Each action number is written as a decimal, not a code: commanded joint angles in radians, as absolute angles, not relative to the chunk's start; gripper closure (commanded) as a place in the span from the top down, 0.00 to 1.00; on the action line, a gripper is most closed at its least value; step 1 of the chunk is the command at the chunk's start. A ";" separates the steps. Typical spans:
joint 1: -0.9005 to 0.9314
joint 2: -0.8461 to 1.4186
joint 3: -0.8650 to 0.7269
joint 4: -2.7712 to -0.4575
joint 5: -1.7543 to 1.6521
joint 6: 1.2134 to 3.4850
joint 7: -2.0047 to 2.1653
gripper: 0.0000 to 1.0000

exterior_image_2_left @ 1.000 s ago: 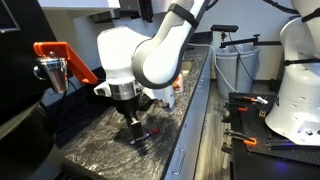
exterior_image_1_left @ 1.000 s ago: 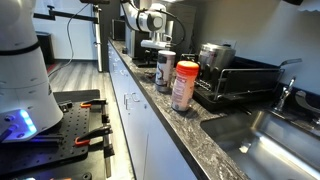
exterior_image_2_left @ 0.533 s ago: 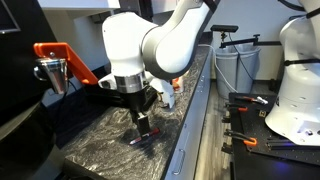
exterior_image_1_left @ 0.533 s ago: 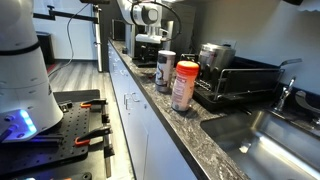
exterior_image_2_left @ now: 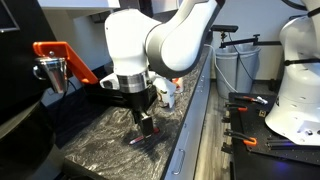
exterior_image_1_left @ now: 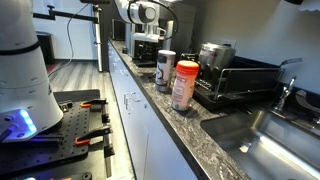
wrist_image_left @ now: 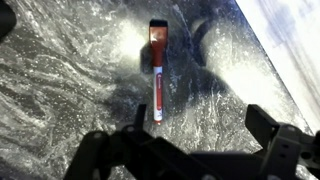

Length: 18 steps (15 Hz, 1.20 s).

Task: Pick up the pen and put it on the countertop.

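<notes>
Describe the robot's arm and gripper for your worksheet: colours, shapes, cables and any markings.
The arm is built of bulky, rounded, glossy white shells, with a shiny silver band where the last segment meets the wrist. The gripper below it is black and blocky. In the wrist view its fingers look matte black and angular. A black cable loops out beside the arm; no markings can be made out.
</notes>
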<state>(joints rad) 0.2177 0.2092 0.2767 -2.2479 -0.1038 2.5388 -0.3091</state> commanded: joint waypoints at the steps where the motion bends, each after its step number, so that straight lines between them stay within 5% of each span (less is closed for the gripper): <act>1: 0.223 0.205 0.275 -2.247 -0.104 2.534 -0.301 1.00; 18: 0.366 -0.205 0.378 -2.674 -0.159 2.480 0.565 1.00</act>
